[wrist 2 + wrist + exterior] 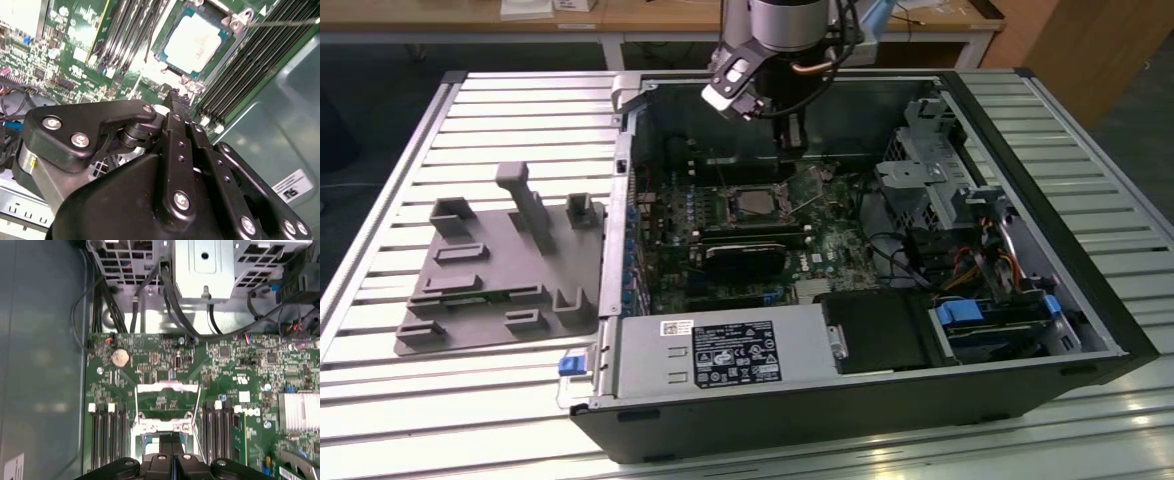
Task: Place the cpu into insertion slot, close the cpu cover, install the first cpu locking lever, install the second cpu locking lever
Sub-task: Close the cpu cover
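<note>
a workshop-like lab: an open computer case (854, 412) on a slatted metal bench (520, 110), wooden desks (654, 20) behind.

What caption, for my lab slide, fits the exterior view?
Open computer case on a slatted table, with the gripper hanging near the chip in its socket.

The small, pale silver square chip (195, 42) lies flat in the black-rimmed socket (160, 52) on the green board, its windowed silver metal cover (167, 388) raised open.

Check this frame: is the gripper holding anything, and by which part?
Nothing. The gripper is shut and empty; the cpu lies in the slot.
</note>
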`<state>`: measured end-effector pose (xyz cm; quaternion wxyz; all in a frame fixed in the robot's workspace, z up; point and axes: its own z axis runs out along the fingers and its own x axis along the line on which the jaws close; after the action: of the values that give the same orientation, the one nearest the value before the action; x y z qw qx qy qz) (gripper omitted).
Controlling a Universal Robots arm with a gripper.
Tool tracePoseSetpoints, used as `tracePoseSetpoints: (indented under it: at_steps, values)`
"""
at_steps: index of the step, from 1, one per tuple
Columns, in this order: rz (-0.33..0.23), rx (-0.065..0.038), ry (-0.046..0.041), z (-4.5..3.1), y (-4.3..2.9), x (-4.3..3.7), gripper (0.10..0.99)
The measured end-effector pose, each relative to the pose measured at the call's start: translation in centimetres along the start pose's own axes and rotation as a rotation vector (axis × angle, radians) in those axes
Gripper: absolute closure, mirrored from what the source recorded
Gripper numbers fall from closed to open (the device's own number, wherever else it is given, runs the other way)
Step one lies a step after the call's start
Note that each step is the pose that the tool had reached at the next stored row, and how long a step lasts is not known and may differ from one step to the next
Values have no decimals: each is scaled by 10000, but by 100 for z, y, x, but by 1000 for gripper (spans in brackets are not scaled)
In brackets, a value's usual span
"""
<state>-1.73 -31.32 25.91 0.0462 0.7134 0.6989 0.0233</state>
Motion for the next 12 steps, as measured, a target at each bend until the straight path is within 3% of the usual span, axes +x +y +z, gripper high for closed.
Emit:
tracePoseSetpoints:
  at_steps: [12]
  values:
    - [12, 1, -3, 26, 268, 6, 984]
